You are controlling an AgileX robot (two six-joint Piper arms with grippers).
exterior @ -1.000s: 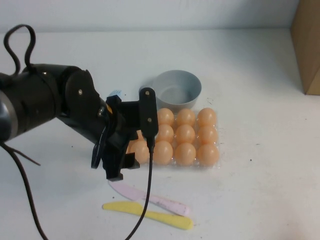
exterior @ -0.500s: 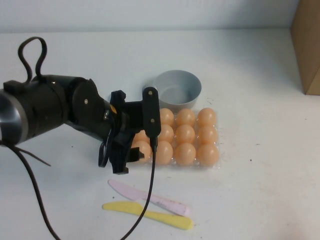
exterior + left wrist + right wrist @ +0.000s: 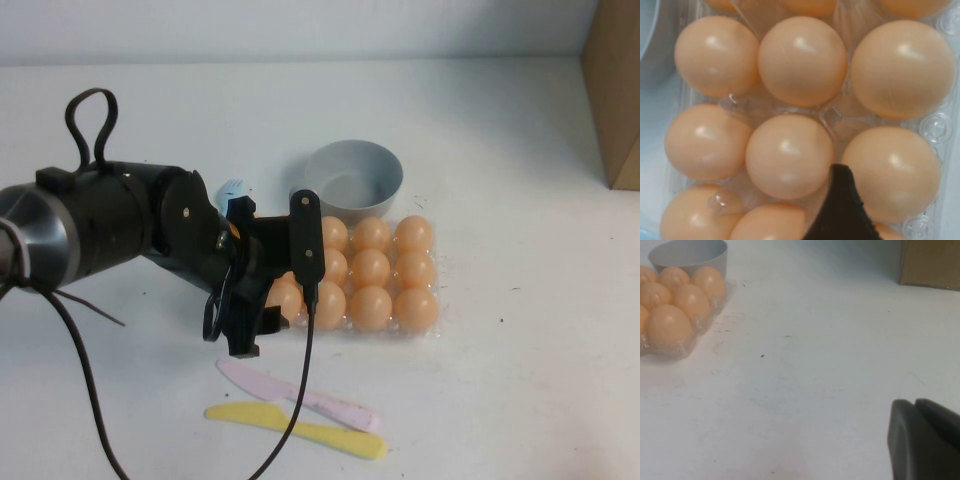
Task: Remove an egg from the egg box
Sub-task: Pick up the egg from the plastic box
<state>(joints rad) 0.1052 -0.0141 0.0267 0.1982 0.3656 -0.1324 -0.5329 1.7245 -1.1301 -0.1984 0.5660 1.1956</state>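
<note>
Left claw [image 3: 243, 320] wide open, empty, low over the left end of the egg box [image 3: 432, 333] — eggs all seated, nearest egg [image 3: 789, 155] just beside one finger. Right claw [image 3: 922, 440] off right of the box above the desk [image 3: 500, 400], apparently closed

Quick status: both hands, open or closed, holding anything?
Left hand: open, empty, low over the egg box, at its left end.
Right hand: looks closed, empty, parked right of the box.

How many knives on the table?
2: pink knife and yellow knife, side by side in front of the egg box. Left pincer over its left end; right pincer farther right.
</note>
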